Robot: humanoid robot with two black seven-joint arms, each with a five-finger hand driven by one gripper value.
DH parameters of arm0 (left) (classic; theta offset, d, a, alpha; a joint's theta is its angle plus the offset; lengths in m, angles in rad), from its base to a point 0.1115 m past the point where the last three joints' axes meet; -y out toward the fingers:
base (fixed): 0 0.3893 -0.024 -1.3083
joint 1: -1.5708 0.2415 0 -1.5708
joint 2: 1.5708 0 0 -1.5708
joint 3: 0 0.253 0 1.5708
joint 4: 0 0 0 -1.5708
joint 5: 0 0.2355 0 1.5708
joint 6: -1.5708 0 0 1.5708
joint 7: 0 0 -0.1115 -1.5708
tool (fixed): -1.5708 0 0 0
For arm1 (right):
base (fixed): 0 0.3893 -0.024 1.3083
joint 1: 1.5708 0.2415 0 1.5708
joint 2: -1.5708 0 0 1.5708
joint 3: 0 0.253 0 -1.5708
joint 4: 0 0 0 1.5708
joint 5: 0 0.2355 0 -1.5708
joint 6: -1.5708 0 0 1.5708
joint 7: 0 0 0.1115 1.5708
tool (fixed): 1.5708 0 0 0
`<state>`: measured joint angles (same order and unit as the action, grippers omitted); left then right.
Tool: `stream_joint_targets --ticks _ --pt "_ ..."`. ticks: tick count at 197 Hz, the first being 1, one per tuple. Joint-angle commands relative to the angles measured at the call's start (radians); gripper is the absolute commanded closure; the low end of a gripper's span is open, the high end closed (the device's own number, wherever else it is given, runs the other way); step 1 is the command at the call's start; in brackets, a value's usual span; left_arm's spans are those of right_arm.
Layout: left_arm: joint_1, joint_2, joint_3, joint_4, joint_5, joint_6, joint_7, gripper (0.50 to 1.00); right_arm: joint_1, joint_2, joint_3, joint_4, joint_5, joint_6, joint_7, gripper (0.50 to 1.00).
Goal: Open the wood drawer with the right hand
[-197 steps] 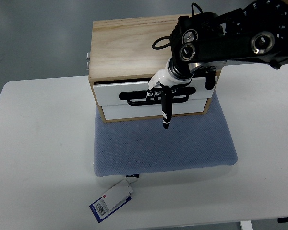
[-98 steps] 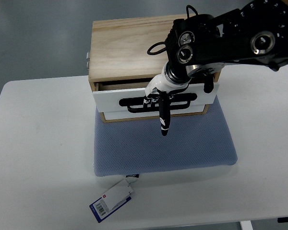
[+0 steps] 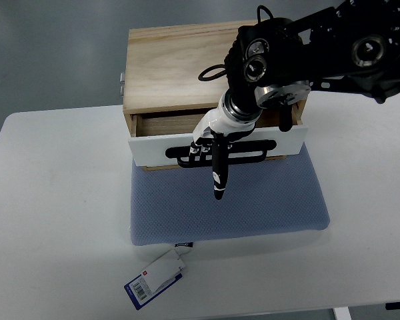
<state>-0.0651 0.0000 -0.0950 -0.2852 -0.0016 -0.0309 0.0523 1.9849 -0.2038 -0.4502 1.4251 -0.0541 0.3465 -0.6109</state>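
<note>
The black-and-white right robot hand [image 3: 210, 148] is hooking its curled fingers [image 3: 195, 150] through the black handle [image 3: 247, 152] of the white-fronted drawer [image 3: 187, 137], which is standing partly open from the light wood box [image 3: 173, 60] sitting at the blue-grey mat's [image 3: 227, 207] far edge.

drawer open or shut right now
Partly open: the drawer front stands out from the wood box, showing a gap behind it. The right hand hooks its handle.

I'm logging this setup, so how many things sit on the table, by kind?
Wooden drawer box: 1
Blue mat: 1
Barcode tag: 1
Total: 3
</note>
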Motion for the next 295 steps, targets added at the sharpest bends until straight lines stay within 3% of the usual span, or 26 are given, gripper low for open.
stream_joint_targets --ticks 1,175,295 --pt "0.001 0.000 0.000 0.001 0.000 0.000 0.000 0.500 0.000 0.003 0.002 0.005 0.004 0.000 0.000 0.556" --pt "0.010 0.000 -0.002 0.012 0.000 0.002 0.000 0.500 0.014 -0.066 0.031 0.089 0.089 0.092 0.000 0.556" --pt "0.010 0.000 0.001 0.009 0.000 0.002 0.000 0.500 0.074 -0.095 0.036 0.103 0.082 0.097 0.000 0.556"
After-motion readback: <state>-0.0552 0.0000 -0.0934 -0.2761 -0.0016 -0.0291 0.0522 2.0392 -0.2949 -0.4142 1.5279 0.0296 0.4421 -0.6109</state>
